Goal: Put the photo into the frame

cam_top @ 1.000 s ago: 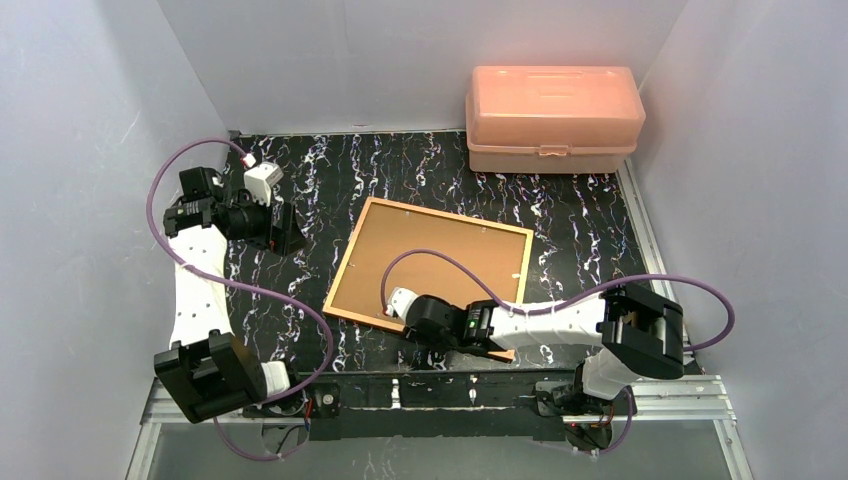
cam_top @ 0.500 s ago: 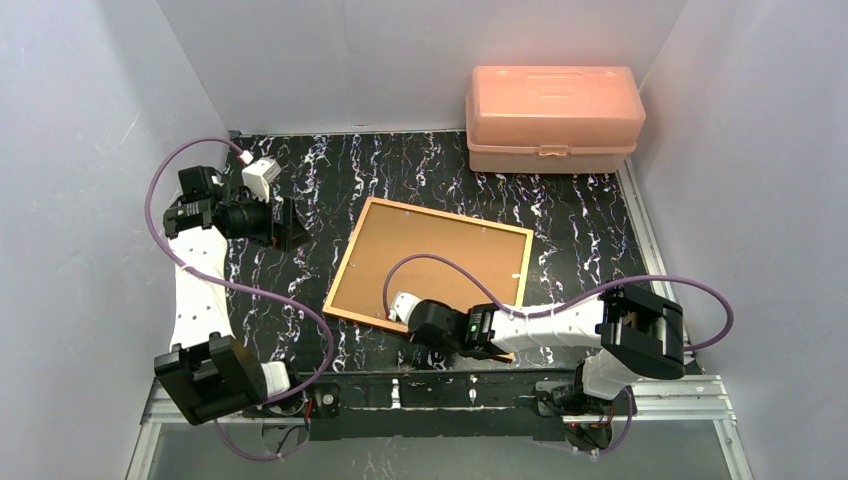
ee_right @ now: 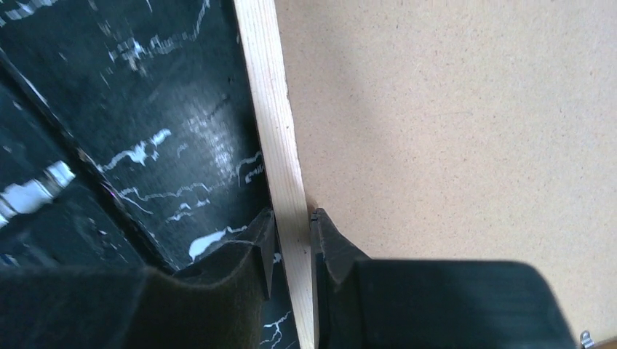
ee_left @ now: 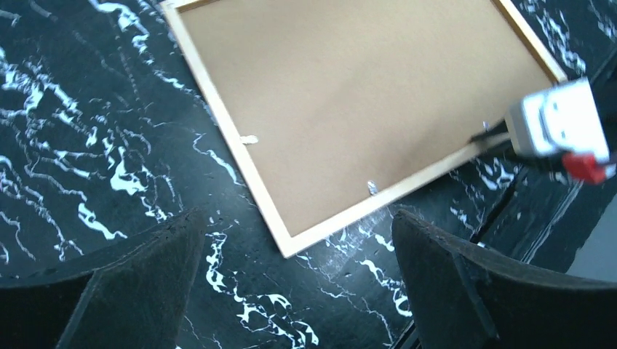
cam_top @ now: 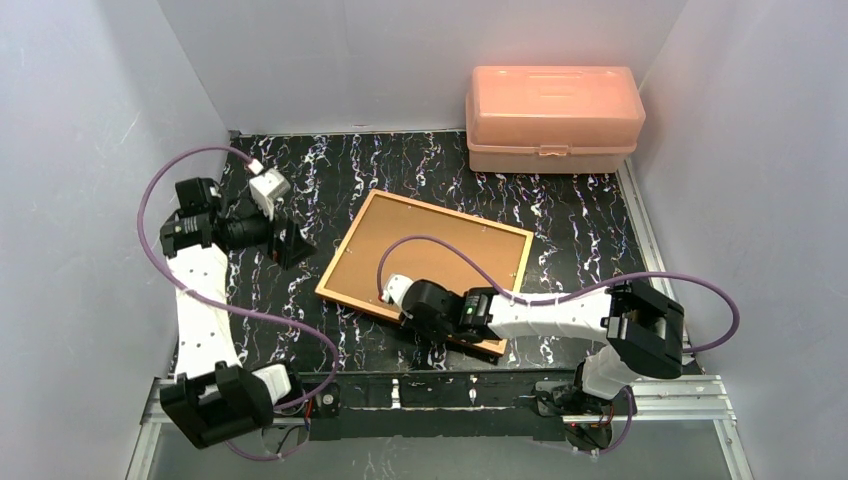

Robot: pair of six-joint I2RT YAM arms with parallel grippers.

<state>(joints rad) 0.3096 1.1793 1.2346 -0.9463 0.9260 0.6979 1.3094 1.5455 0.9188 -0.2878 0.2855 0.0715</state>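
Note:
The frame [cam_top: 346, 253] lies back-up on the black marbled table, its opening filled by a plain brown backing board [cam_top: 432, 255]. My right gripper [cam_top: 404, 310] is shut on the frame's near rail [ee_right: 273, 116], one finger outside and one on the board [ee_right: 451, 109]. My left gripper [cam_top: 295, 246] is open and empty, hovering over the table left of the frame; its view shows the frame's corner [ee_left: 289, 243] between the fingers and the board [ee_left: 349, 94]. The photo is out of view.
A pink plastic box [cam_top: 553, 118] stands at the back right. Grey walls close in the table on three sides. Small metal tabs [ee_left: 249, 139] sit along the frame's inner edge. The right arm's wrist camera [ee_left: 556, 127] shows in the left wrist view.
The right gripper has slid the frame a little to the left and away, turning it slightly. The left gripper has shifted towards the frame's left corner.

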